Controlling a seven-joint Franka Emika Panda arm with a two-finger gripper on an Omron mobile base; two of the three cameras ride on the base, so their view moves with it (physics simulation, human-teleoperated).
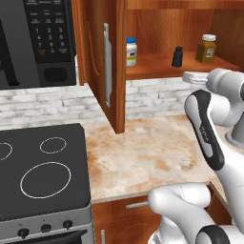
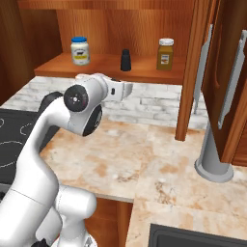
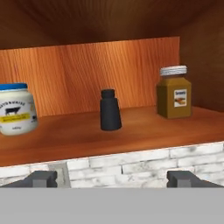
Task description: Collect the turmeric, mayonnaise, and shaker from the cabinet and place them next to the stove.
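Note:
The cabinet (image 1: 157,66) stands open, and three things sit on its shelf. At the left is the mayonnaise (image 3: 16,109) (image 1: 131,51) (image 2: 80,50), a white jar with a blue lid. The small black shaker (image 3: 110,110) (image 1: 177,56) (image 2: 125,60) stands in the middle. The turmeric (image 3: 174,92) (image 1: 206,48) (image 2: 165,54), a brown jar with a pale lid, is at the right. My gripper (image 3: 113,179) (image 2: 126,89) hovers just below and in front of the shelf edge, facing in. It is open and holds nothing, its fingertips (image 3: 41,178) wide apart. The stove (image 1: 43,167) lies at the left.
The open cabinet door (image 1: 107,66) with its silver handle hangs over the marble counter (image 1: 143,152). A black microwave (image 1: 38,38) hangs above the stove. On the right stand a grey faucet post (image 2: 212,154), a sink corner (image 2: 193,236) and more cabinet doors (image 2: 231,72).

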